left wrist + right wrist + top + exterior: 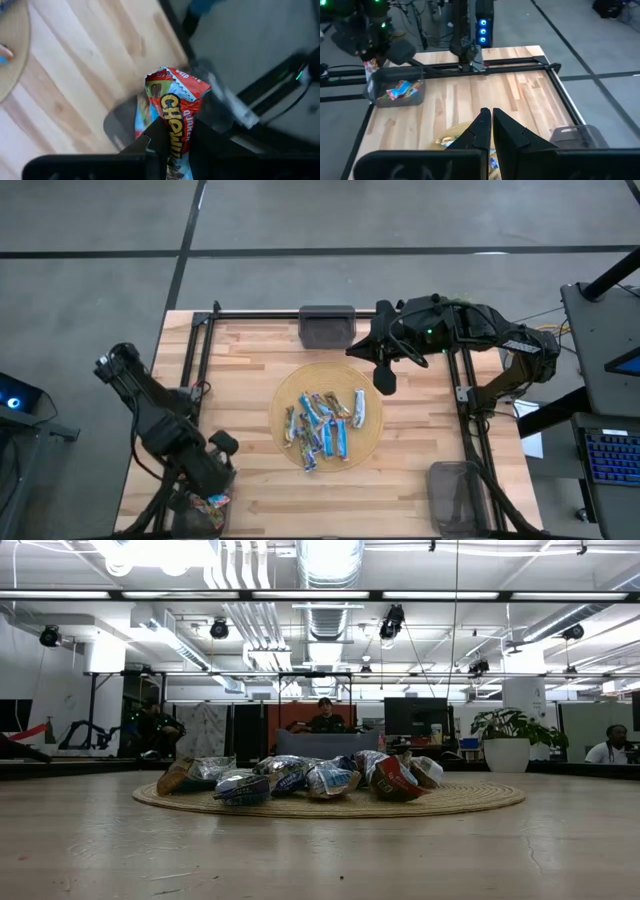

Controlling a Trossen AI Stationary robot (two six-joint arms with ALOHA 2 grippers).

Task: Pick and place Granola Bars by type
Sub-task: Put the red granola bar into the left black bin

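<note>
The left tool (pixel 170 145), clenched on a red granola bar (pixel 175 107) over the lower-left bin (pixel 205 510), continues sorting; most granola bars (pixel 325 425) remain on the central mat (pixel 285 395).

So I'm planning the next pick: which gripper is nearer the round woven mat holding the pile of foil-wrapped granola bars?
Right. The right gripper hangs just off the round woven mat's edge; the left gripper is at the table's near-left corner, holding a red-wrapped bar over a grey bin.

Overhead and table-level views share the round mat (pixel 325 418); wrist cameras sit close.
</note>
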